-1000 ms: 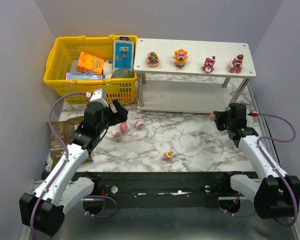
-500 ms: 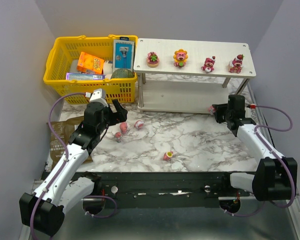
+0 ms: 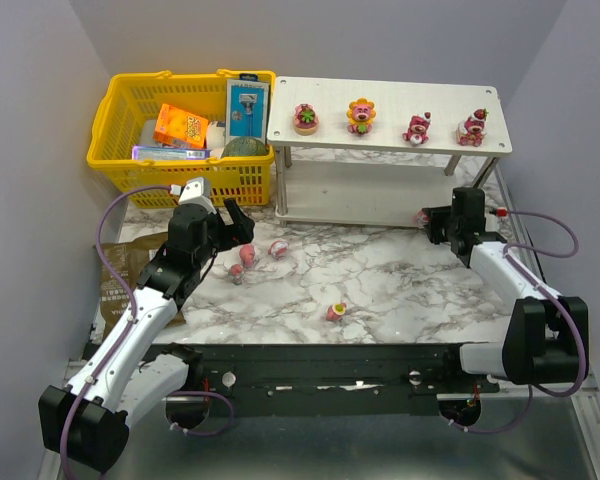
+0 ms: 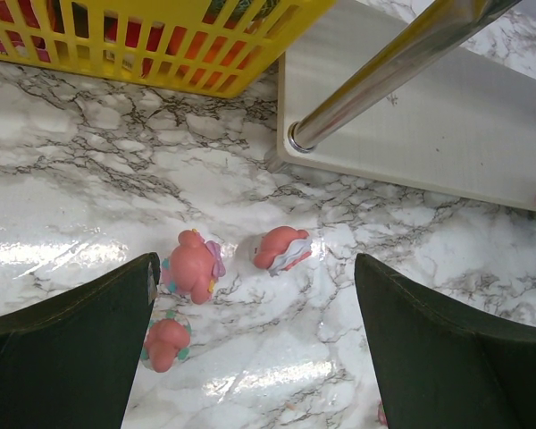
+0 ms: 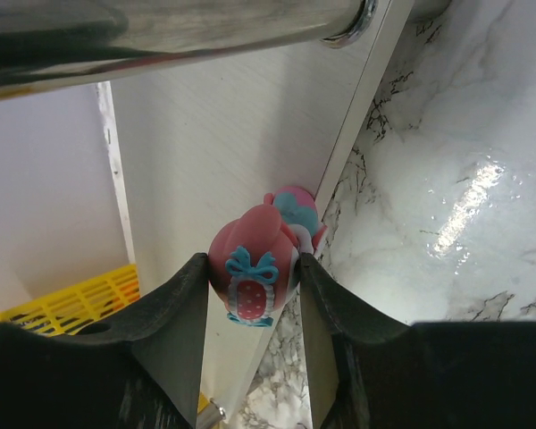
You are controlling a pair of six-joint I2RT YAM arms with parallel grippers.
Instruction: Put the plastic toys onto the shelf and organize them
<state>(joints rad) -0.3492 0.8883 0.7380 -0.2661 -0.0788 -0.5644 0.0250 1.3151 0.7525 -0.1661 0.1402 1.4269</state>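
Observation:
The white two-tier shelf (image 3: pixel 380 140) stands at the back with several pink toys on its top board, among them a yellow-petalled one (image 3: pixel 360 115). My right gripper (image 3: pixel 432 222) is shut on a pink toy with a blue bow (image 5: pixel 253 274) at the front edge of the lower shelf board (image 5: pixel 223 161). My left gripper (image 3: pixel 235 225) is open above three pink toys lying on the marble: two (image 4: pixel 192 266) (image 4: pixel 165 342) by the left finger, one (image 4: pixel 280 248) ahead. Another toy (image 3: pixel 336 312) lies near the front middle.
A yellow mesh basket (image 3: pixel 115 150) with an orange box (image 3: pixel 180 127) and other packaged goods stands at the back left, touching the shelf. A shelf leg (image 4: pixel 375 85) is close ahead of my left gripper. A brown bag (image 3: pixel 115 270) lies at the left edge.
My right gripper has moved away from me toward the shelf's lower tier with the pink toy in it. The left arm has not moved.

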